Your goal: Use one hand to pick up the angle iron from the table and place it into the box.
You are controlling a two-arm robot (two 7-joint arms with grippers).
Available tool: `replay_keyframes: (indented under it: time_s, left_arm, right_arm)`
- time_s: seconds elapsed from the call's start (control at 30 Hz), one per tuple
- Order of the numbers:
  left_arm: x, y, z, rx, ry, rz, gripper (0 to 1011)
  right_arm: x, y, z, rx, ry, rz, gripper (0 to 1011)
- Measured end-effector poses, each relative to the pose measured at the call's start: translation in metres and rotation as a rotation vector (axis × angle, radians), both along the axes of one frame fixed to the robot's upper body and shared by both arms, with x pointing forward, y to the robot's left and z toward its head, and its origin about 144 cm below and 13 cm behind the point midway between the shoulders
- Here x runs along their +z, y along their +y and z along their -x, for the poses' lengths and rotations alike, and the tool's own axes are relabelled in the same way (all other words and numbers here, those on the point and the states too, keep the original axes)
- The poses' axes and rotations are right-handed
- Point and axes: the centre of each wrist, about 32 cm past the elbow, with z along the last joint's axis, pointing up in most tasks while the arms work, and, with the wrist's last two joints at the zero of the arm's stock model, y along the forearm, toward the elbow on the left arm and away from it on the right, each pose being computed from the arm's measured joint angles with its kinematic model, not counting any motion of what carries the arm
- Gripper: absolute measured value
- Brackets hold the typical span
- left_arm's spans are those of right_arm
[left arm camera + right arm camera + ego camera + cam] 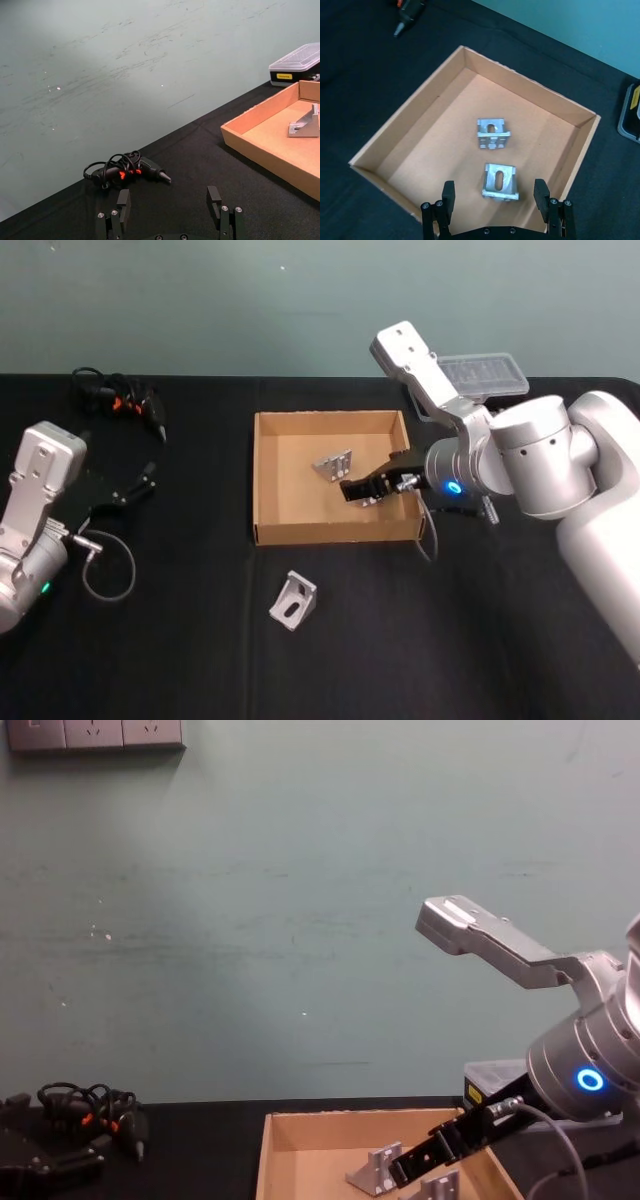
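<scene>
- Right gripper [356, 491] hangs over the box [330, 532], toward its right side, fingers [448, 196] spread wide and holding nothing.
- Nearer angle iron [500, 182] lies on the box floor between those fingers, clear of both. This reads as a pick approach: the cardboard carries the piece, so the spread jaws have no load.
- Farther angle iron [493, 133] rests near the middle of the box floor, apart from the nearer one, with a slotted face showing.
- Third angle iron [293, 601] sits on the table [450, 640], near the box's front wall and outside it. It is the one piece not in the box.
- Left gripper [169, 212] is parked low at the table's left side, fingers apart and empty. It is well away from the box, so it looks idle.
- Count: three angle irons (two in the box, one on the table), one box, two grippers.
- Also present: one clear-lidded plastic case [485, 373] behind the box to the right, and one black corded tool [120, 400] at far left. Neither touches the task's things.
</scene>
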Motion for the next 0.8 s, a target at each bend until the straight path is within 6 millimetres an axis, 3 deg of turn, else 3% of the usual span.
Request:
replay_keyframes:
  time_s: [0.2,0.53,0.8]
  left_arm:
    - [0.000,0.000,0.000,0.000,0.000,0.000,1000]
    - [0.000,0.000,0.000,0.000,0.000,0.000,1000]
    - [0.000,0.000,0.000,0.000,0.000,0.000,1000]
  right_arm:
    - [0.007,-0.001,0.018,0.041,-0.026,-0.024,1004]
    - [0.028,-0.006,0.071,0.164,-0.048,-0.061,1004]
    - [0.035,-0.009,0.102,0.255,0.004,-0.061,1004]
